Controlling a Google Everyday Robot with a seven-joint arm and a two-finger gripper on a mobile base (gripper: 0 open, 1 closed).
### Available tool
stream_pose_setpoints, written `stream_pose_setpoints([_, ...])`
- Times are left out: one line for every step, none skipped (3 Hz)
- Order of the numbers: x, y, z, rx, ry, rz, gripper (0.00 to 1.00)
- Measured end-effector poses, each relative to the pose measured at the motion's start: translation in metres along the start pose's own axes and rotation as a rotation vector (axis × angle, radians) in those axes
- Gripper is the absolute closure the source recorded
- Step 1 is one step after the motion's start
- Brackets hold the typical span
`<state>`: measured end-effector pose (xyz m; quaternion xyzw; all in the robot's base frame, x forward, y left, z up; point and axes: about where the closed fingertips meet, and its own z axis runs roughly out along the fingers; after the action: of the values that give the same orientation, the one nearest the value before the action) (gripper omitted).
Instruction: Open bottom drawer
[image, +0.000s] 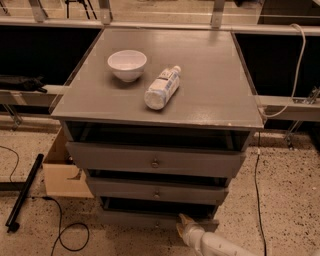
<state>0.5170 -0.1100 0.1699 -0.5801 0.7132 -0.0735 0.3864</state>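
Note:
The bottom drawer (135, 218) is the lowest and narrowest grey front of the three-drawer cabinet (210, 100), near the floor. It stands slightly out, with a dark gap above it. I can faintly make out its knob. My gripper (184, 223), pale and cream-coloured, comes in from the lower right on a white arm (220, 246). Its tip is at the right part of the bottom drawer's front, just under the middle drawer (156, 192).
On the cabinet top sit a white bowl (127, 64) and a plastic bottle (162, 88) lying on its side. A cardboard box (62, 175) stands to the left of the drawers. A black cable (55, 225) and a black bar (24, 192) lie on the floor.

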Motion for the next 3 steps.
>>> stream_pose_setpoints([0.0000,0.0000,0.0000,0.000,0.000,0.000,1.00])
stream_pose_setpoints([0.0000,0.0000,0.0000,0.000,0.000,0.000,0.85])
stream_pose_setpoints([0.0000,0.0000,0.0000,0.000,0.000,0.000,0.62])
